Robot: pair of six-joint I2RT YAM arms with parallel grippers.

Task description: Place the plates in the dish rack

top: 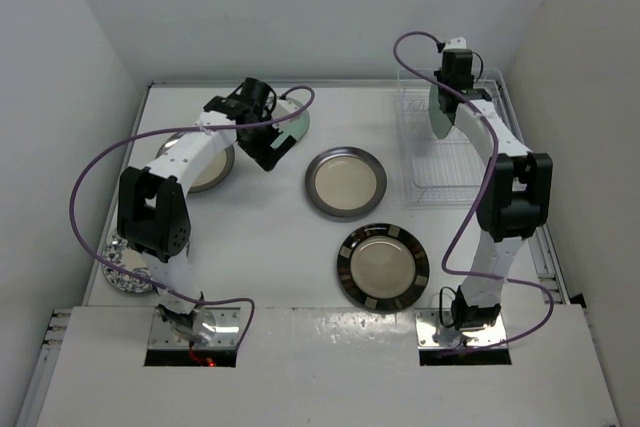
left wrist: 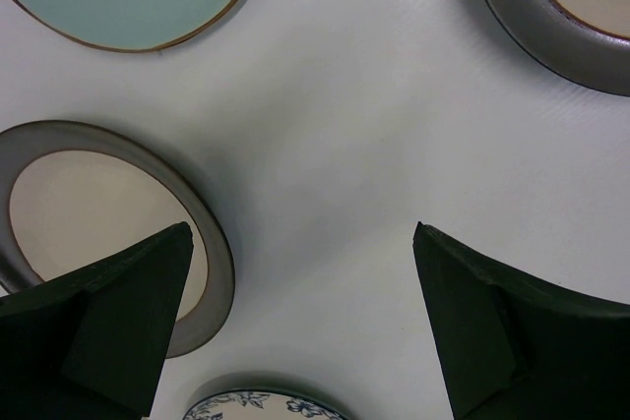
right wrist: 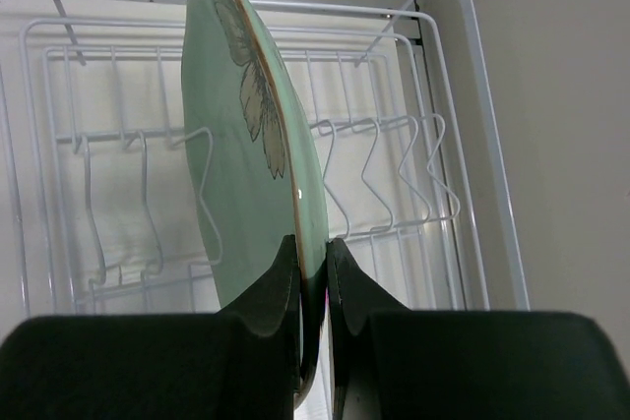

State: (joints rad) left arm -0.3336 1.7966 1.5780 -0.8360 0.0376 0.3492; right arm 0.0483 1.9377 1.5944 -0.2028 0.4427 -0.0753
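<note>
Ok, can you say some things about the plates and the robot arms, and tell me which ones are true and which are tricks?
1. The right gripper pinches a green plate. True.
2. That plate stands on edge over the dish rack. True.
3. The left gripper holds a plate too. False: it is open and empty, above the table.
4. The black-banded plate sits in the rack. False: it lies flat on the table.

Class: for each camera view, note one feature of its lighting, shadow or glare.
Top external: soft, even light, only faint shadows on the table. Left wrist: the left claw shows near-black, with a broad soft shadow on the table ahead. Right wrist: a thin bright glint edges the mint-green plate held in the right claw.
</note>
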